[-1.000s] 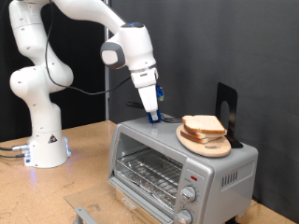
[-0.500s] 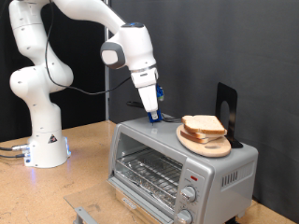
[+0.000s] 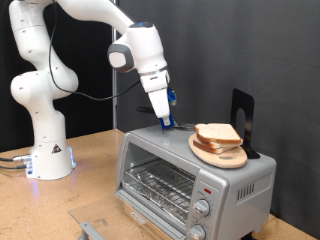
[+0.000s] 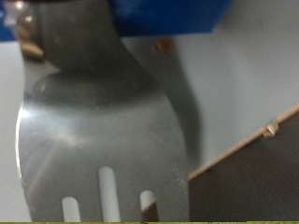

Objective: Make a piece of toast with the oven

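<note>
Hovering hand (image 3: 165, 123) over oven (image 3: 190, 175) top, beside toast (image 3: 218, 134) on board (image 3: 222, 154).

The oven (image 3: 195, 175) stands on the counter (image 3: 95, 160) towards the exterior view's right, with the robot's base (image 3: 48, 155) on the counter at the left. On the oven's top, towards its right end, lies a round board (image 3: 218, 152) with the piece of toast (image 3: 217, 133) stacked on other slices. The pincer (image 3: 164, 123) is just above the oven's top, left of the board. Behind the board stands an upright stand (image 3: 243, 118). A wire rack (image 3: 160, 182) sits inside the oven.
</note>
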Robot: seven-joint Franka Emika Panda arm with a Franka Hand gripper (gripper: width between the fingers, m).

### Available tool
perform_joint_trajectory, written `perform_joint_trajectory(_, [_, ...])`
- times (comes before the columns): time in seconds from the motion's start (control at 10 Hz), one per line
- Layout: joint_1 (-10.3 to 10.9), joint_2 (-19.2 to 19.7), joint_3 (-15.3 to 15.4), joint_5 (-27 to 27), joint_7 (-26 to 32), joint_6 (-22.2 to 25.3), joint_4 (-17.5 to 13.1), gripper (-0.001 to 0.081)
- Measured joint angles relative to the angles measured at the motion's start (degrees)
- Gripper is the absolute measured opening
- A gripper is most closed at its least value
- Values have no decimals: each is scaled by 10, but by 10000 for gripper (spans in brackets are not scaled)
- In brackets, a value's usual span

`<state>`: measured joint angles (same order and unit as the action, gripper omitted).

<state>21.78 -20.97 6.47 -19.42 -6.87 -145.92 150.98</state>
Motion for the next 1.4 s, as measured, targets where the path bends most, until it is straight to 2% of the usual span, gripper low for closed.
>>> perform_joint_trajectory(0.4, [0, -50, -11, -10, 10, 84, -22, 443])
perform_joint_trajectory(0.6, [0, -48, -11, -19, 8, 72, -18, 443])
perform_joint_trajectory(0.8, [-4, -60, -23, -59, -5, 52, -15, 443])
perform_joint_trajectory(1.1, [-45, -107, -45, -58, -19, 46, 12, 443])
perform_joint_trajectory(1.4, [-105, -152, -59, -35, -22, 72, 40, 443])
